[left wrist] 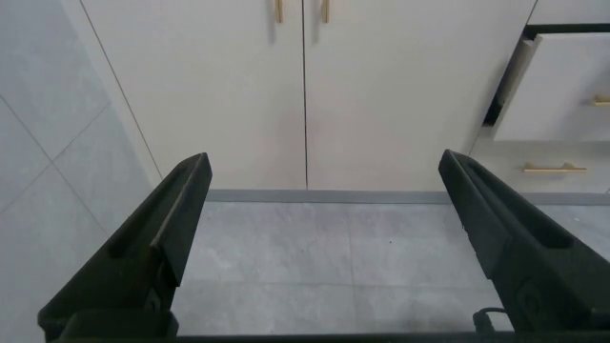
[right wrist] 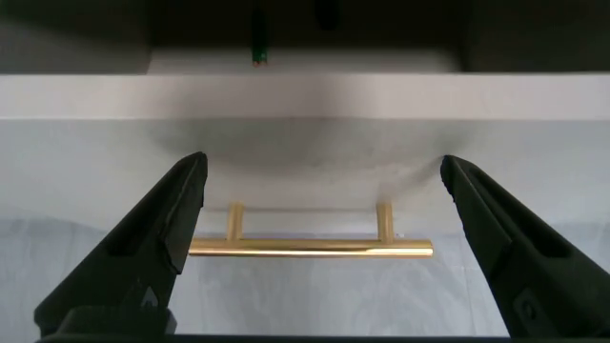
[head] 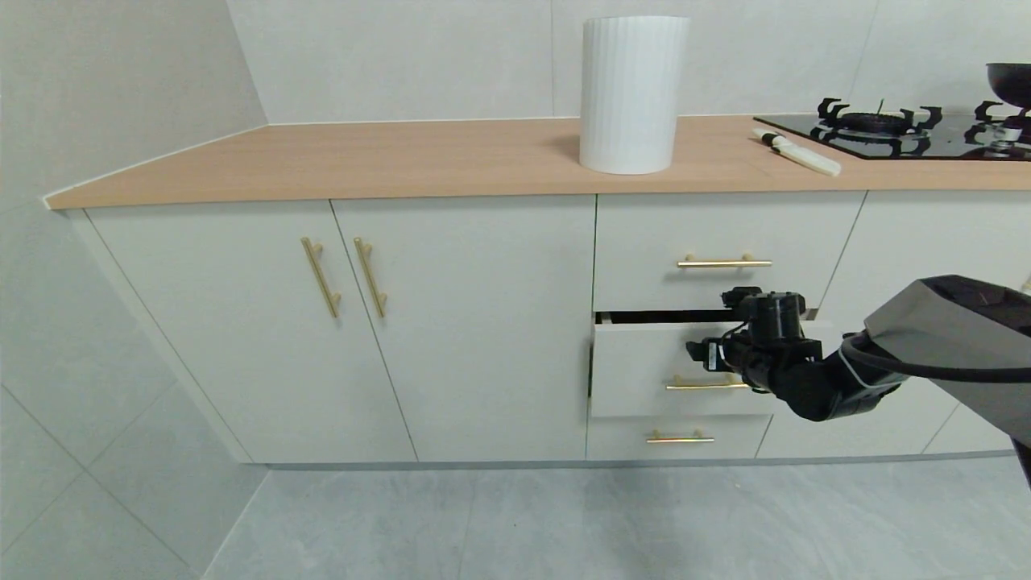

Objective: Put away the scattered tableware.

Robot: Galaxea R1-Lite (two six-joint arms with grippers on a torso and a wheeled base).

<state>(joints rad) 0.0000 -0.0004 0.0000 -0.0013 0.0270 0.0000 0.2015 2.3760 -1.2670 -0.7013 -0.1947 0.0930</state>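
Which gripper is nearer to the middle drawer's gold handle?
Right. The right gripper is open, facing the handle at close range. The left gripper is open farther off, low in front of the double-door cabinet.

middle drawer interior dark, contents untellable, black pan cut off at right edge, hob partly cropped

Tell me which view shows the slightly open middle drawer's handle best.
Right wrist view: the handle lies full length, close up, between the open jaws. In the head view the right gripper covers part of it. The left wrist view catches just its tip at the frame edge.
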